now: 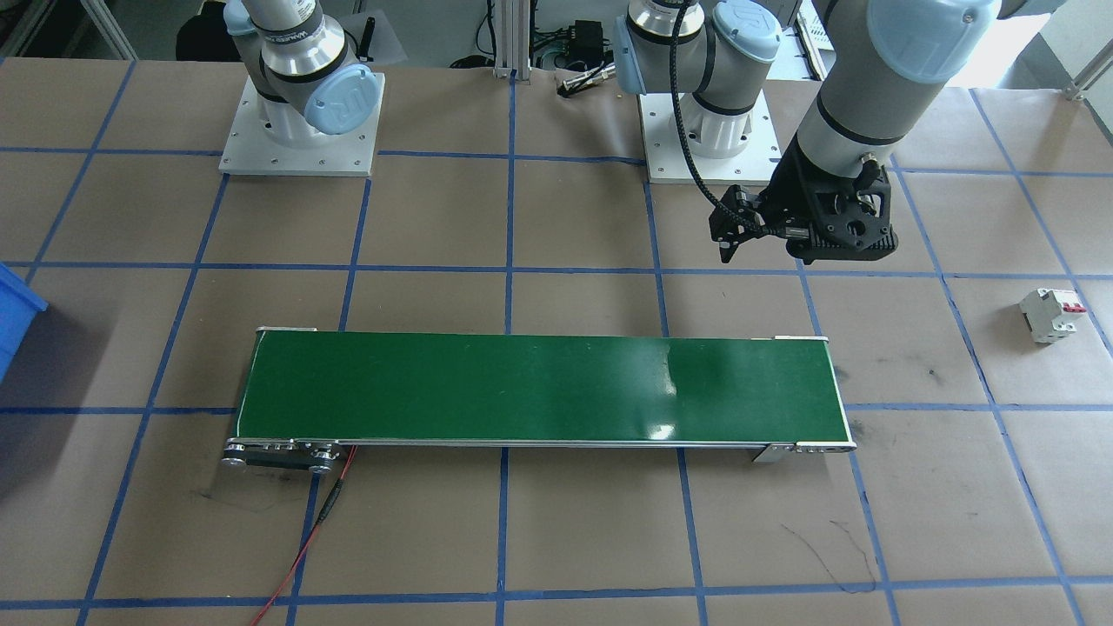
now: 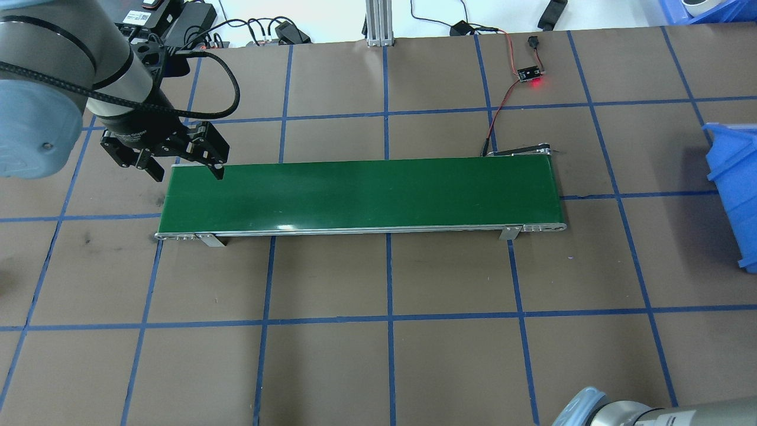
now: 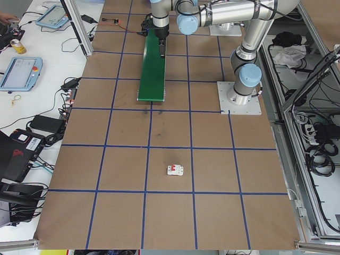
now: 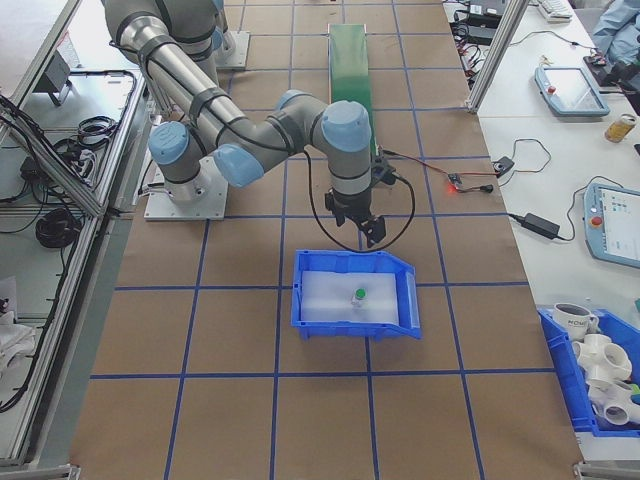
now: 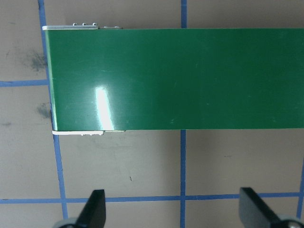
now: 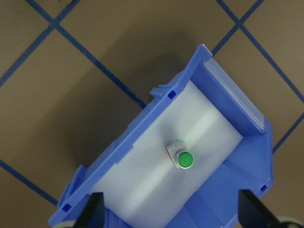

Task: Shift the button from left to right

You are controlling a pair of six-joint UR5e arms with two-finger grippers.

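Green and glossy, the cap of the button (image 6: 185,160) faces up from the white foam lining of the blue bin (image 6: 253,156), roughly at the middle of the bin's floor; the bin sits at the robot's right end of the tabletop (image 4: 240,330), beyond the end of the conveyor belt (image 2: 361,194). The right gripper (image 6: 169,209) hangs over the bin with its fingers (image 6: 93,209) spread wide, holding nothing and touching nothing (the button lies apart from both fingertips, further into the bin); in the right side view it (image 4: 362,222) sits above the bin's rim nearest the belt. The left gripper (image 5: 171,208) is likewise wide open and empty, poised near the belt's left end (image 2: 186,170). A white circuit breaker (image 1: 1052,314) lies alone near the tabletop's left end.
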